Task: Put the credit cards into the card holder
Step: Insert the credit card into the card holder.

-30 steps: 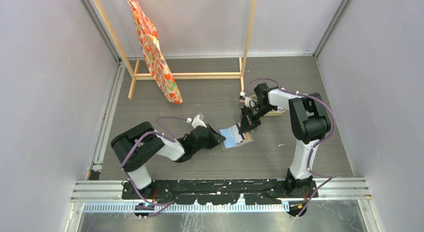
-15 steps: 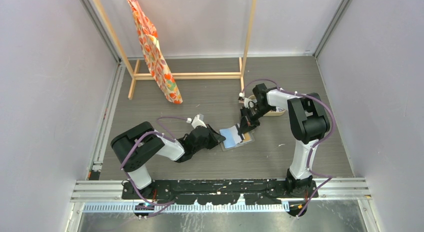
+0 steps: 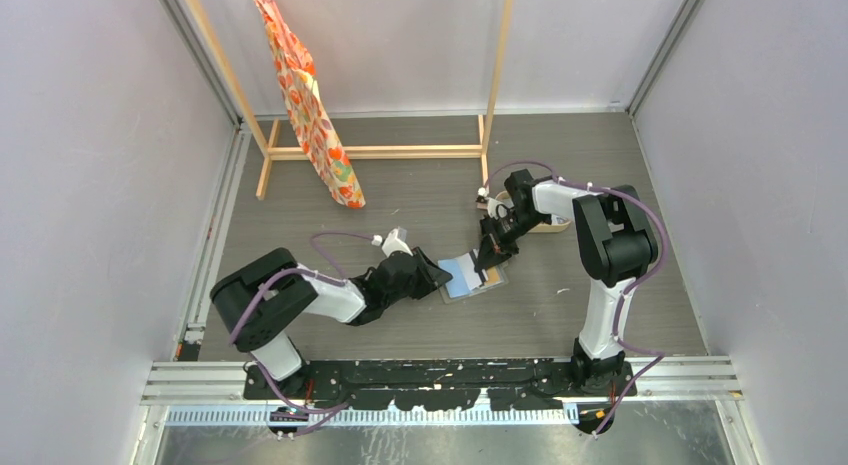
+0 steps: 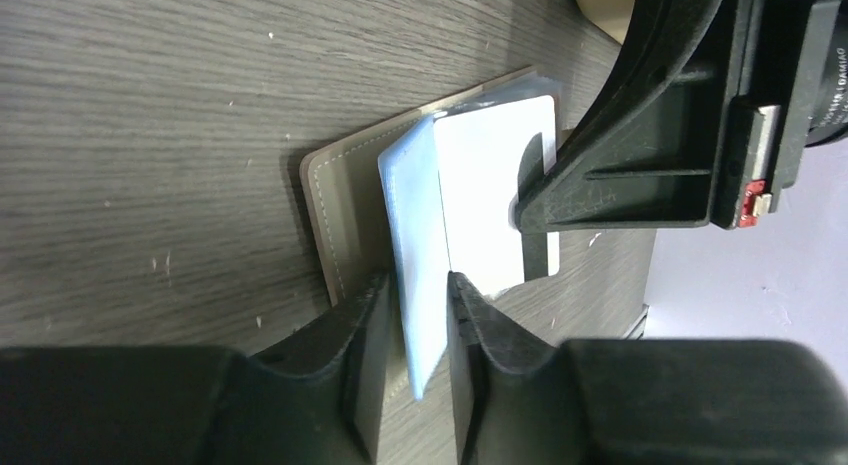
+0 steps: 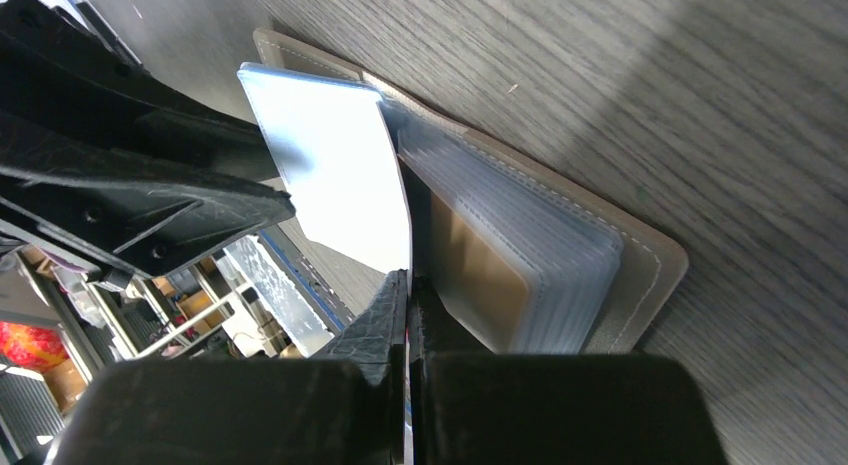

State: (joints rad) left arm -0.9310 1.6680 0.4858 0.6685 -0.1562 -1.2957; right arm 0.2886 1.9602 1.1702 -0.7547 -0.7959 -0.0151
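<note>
The grey card holder [image 3: 472, 281] lies open on the table between the arms. My left gripper [image 3: 440, 275] is partly open around one pale blue sleeve [image 4: 415, 235] of the holder, which stands up from the cover [image 4: 340, 215]. My right gripper [image 3: 487, 260] is shut on a credit card [image 4: 490, 195], white-faced with a dark stripe, right beside that sleeve. In the right wrist view the card shows edge-on [image 5: 409, 235] between the shut jaws [image 5: 409, 277], next to the raised sleeve [image 5: 320, 165]. A tan card [image 5: 480, 265] sits in the stack of sleeves.
An oval beige tray [image 3: 553, 225] lies just behind the right gripper. A wooden rack [image 3: 380, 151] stands at the back with an orange patterned cloth [image 3: 305, 95] hanging from it. Walls close the table on three sides.
My right gripper has edged a little left toward the holder with the card. The left arm's elbow has dropped down and left; its gripper has opened a little around the sleeve.
</note>
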